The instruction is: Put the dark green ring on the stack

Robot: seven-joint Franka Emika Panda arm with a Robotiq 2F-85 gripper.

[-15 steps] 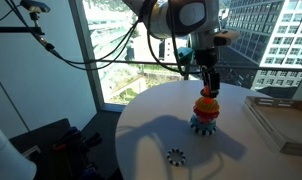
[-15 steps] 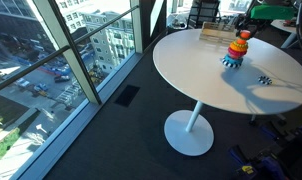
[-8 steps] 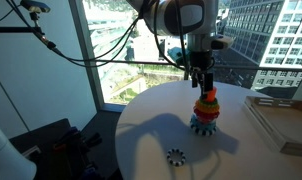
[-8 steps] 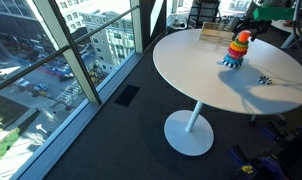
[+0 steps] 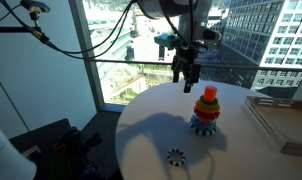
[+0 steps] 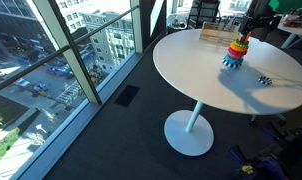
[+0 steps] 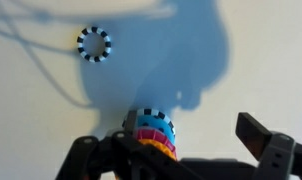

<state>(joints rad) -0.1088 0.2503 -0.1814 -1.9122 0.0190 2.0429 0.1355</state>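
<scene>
We see a toothed ring [image 5: 175, 156] lying alone on the white tabletop [image 5: 141, 128], well apart from the stack [image 5: 205, 112]. Right of it the claw [image 5: 187, 82] hangs empty with its fingers spread, above and just left of the stack. The dark green ring [image 5: 208, 92] sits near the top of the stack.

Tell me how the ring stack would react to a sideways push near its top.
The stack sits on a wide blue base, so it would likely slide before tipping. Its rings look separate, so upper ones might shift or lift off.
</scene>
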